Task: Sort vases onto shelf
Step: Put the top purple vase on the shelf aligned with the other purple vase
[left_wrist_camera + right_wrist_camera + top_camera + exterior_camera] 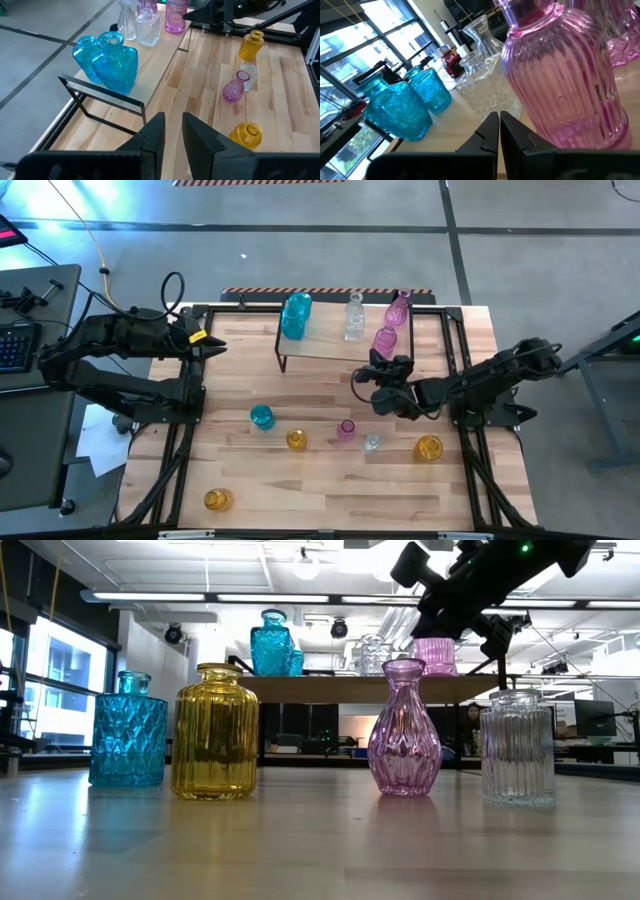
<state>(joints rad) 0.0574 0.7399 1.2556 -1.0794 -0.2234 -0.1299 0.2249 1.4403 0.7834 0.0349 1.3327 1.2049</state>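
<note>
Right end effector (362, 373) closed, empty, just beside pink vase (385, 339) on shelf (330, 348); left end effector (171, 131) slightly apart, empty.

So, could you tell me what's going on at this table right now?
The robot is sorting glass vases onto the shelf, grouped by colour: teal, clear, pink. The right gripper, shut and empty, is beside a pink ribbed vase on the shelf's edge. The left gripper waits at the table's left. Six vases remain on the table.
</note>
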